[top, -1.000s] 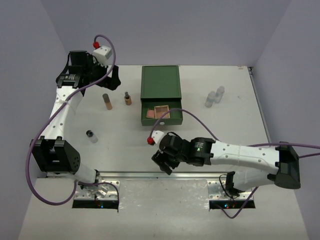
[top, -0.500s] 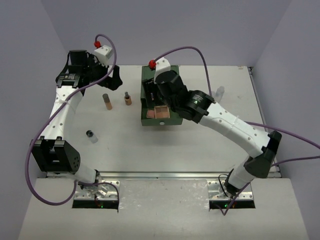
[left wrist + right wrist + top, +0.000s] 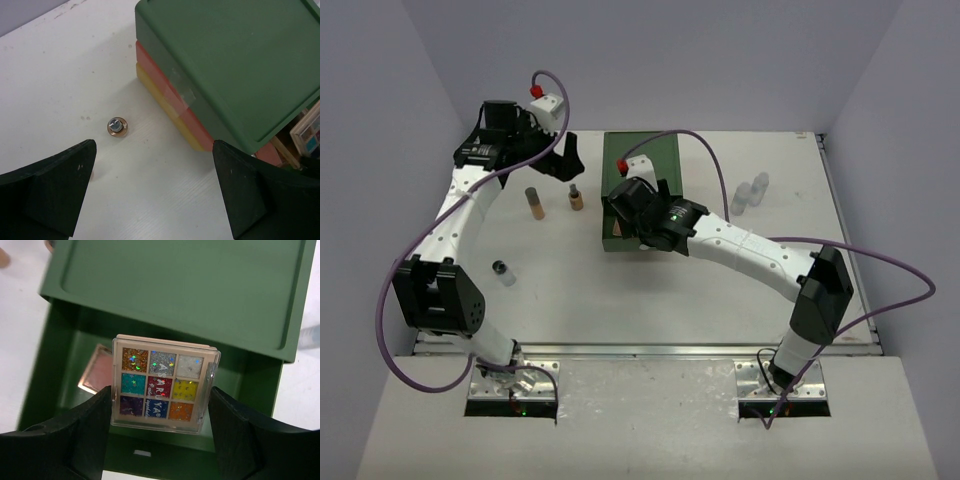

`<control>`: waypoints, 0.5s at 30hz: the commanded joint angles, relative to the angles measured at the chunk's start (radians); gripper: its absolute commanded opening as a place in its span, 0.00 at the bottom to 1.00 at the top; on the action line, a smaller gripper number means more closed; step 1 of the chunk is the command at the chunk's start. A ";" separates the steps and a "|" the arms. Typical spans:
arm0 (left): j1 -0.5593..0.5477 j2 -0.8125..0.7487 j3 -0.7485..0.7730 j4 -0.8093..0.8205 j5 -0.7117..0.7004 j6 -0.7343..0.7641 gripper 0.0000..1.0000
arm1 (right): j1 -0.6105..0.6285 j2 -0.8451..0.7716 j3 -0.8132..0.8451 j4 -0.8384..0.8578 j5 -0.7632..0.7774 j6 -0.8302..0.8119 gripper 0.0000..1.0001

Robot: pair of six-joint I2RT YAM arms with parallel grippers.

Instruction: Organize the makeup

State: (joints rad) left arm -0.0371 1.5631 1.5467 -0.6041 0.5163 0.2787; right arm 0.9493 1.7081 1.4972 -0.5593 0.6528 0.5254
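Observation:
My right gripper (image 3: 161,412) is shut on the square multicolour eyeshadow palette (image 3: 164,384) and holds it over the open top drawer (image 3: 247,380) of the green box (image 3: 660,152). A pink compact (image 3: 97,371) lies in that drawer, to the left under the palette. In the top view the right gripper (image 3: 642,225) covers the drawer. My left gripper (image 3: 565,158) is open and empty, above the table left of the box. Two peach tubes (image 3: 533,203) (image 3: 575,197) stand upright below it; the left wrist view shows one from above (image 3: 117,126).
A small dark-capped bottle (image 3: 503,271) stands at the left front. Two clear bottles (image 3: 740,200) (image 3: 758,186) stand right of the box. The box's orange (image 3: 167,85) and yellow (image 3: 165,107) drawers are shut. The right arm stretches across the middle of the table.
My right arm swung from the table's front to the green box and now hangs over its open drawer. My left gripper moved right, toward the box.

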 commanded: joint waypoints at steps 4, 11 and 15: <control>-0.030 0.012 0.040 0.064 0.012 -0.035 1.00 | 0.000 -0.019 -0.001 -0.021 0.033 0.127 0.44; -0.042 0.037 0.078 0.070 -0.002 -0.047 1.00 | 0.000 0.001 0.069 -0.021 0.012 0.051 0.80; -0.057 0.061 0.101 0.070 -0.013 -0.053 1.00 | 0.000 -0.004 0.100 -0.022 0.002 0.016 0.89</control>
State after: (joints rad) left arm -0.0717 1.6080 1.5894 -0.5788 0.5109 0.2446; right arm 0.9489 1.7161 1.5335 -0.6040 0.6437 0.5725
